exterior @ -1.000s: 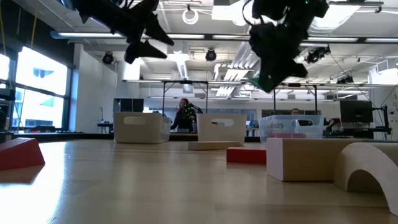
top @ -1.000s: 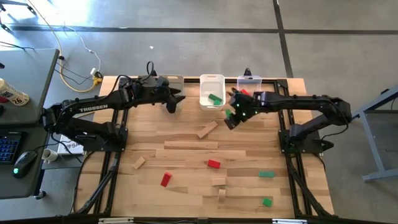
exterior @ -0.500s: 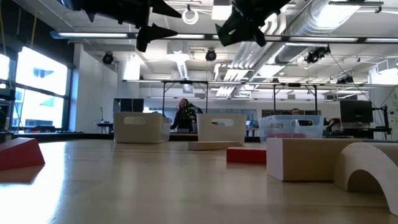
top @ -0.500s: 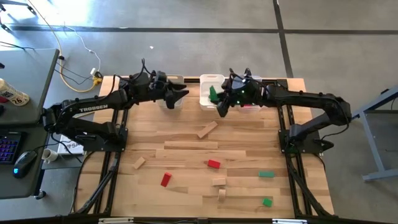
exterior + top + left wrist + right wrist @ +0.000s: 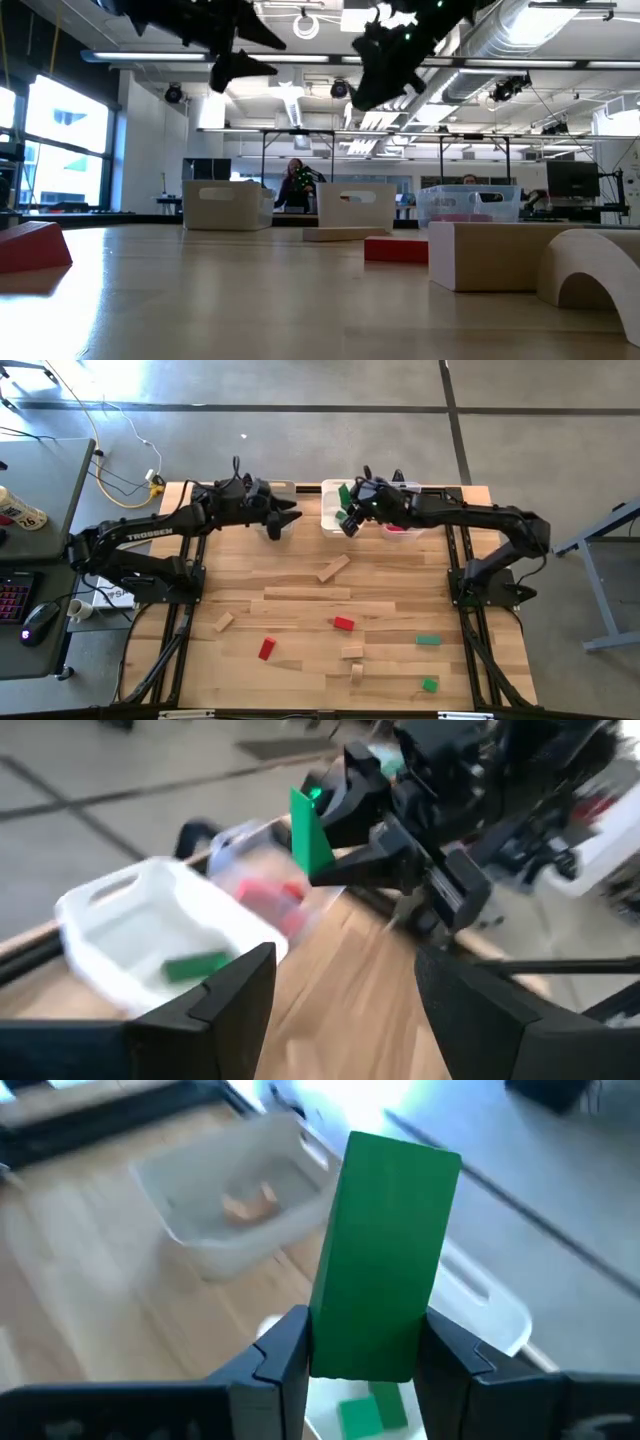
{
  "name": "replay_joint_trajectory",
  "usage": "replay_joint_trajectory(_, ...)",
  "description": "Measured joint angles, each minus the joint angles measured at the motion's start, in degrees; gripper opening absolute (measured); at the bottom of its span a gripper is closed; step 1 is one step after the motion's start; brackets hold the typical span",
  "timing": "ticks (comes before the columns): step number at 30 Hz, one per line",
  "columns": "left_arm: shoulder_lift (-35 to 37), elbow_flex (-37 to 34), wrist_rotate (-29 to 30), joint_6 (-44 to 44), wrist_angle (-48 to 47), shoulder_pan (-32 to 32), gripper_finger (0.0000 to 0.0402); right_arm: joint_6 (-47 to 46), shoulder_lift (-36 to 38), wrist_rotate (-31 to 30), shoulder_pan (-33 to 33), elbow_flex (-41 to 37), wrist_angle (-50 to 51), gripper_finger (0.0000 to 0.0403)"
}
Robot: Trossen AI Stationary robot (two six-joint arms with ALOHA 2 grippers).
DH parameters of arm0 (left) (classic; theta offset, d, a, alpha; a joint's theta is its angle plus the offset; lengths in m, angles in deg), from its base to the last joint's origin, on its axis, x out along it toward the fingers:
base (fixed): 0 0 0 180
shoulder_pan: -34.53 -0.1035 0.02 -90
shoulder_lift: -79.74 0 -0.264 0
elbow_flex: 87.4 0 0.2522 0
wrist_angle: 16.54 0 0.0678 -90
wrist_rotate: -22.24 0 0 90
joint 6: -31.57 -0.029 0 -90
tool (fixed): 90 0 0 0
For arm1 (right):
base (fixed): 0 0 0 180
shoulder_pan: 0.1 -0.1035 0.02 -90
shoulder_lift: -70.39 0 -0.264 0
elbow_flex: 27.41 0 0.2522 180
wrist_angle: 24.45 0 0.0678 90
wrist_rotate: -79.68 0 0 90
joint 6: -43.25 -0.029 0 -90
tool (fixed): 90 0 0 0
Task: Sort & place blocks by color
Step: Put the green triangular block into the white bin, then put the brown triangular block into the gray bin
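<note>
Holding a green block (image 5: pixel 385 1255) pinched upright between its fingers, the right gripper (image 5: pixel 347 512) hovers above the middle white bin (image 5: pixel 331 520), w/ another green block (image 5: pixel 196 964) already lying inside. Left gripper (image 5: pixel 285 518), fingers spread & empty, waits just beside that bin, over the neighbouring bin (image 5: pixel 230 1210) w/ tan pieces. Step in hand looks like the drop-off of a green piece. Next move prob. calls for centring over the middle bin & releasing. More red, green & tan blocks lie on the table (image 5: pixel 300 610), well apart from the bin.
</note>
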Motion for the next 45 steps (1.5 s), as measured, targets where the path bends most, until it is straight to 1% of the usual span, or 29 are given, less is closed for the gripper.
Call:
replay_joint_trajectory(2, 0.37, 0.0, 1.63, -0.01, -3.87, 0.5, 0.0227, -1.45, -2.07, 1.64, 1.24, -0.02, 0.88, 0.0115)
replay_joint_trajectory(8, 1.93, -0.02, 9.12, 0.35, -17.22, 3.18, 0.0227, -6.03, -8.58, 8.9, 5.04, -0.07, 1.01, 0.0115)
replay_joint_trajectory(12, 3.13, -0.02, 13.47, 2.91, -26.98, 5.12, 0.0227, -9.32, -12.35, 13.22, 6.96, -0.09, 1.01, 0.0115)
replay_joint_trajectory(15, 3.71, -0.02, 15.23, 5.96, -33.91, 6.49, 0.0227, -10.79, -14.15, 15.4, 7.88, -0.11, 0.98, 0.0115)
replay_joint_trajectory(22, 4.86, -0.02, 14.85, 14.98, -46.86, 11.53, 0.0227, -10.81, -15.46, 16.84, 9.52, -0.11, 0.97, 0.0115)
replay_joint_trajectory(29, 5.02, -0.02, 14.66, 22.69, -56.78, 19.69, 0.0227, -12.47, -15.47, 17.81, 11.99, -0.11, 0.95, 0.0152)
replay_joint_trajectory(32, 5.02, -0.02, 14.35, 27.0, -59.69, 23.17, 0.0227, -12.2, -15.48, 18.03, 12.28, 0.0, 1.01, 0.0167)
replay_joint_trajectory(37, 5.02, -0.02, 11.52, 32.49, -62.22, 27.7, 0.0227, -10.74, -15.51, 18.33, 12.19, 1.54, 1.05, 0.0195)
replay_joint_trajectory(41, 5.02, -0.02, 9.48, 36.45, -63.94, 31.02, 0.0227, -10.19, -15.51, 18.33, 12.19, 3.97, 1.32, 0.0215)
replay_joint_trajectory(45, 5.02, -0.02, 6.62, 41.1, -65.41, 34.78, 0.0227, -7.94, -15.51, 18.3, 12.19, 7.25, 3.54, 0.0223)
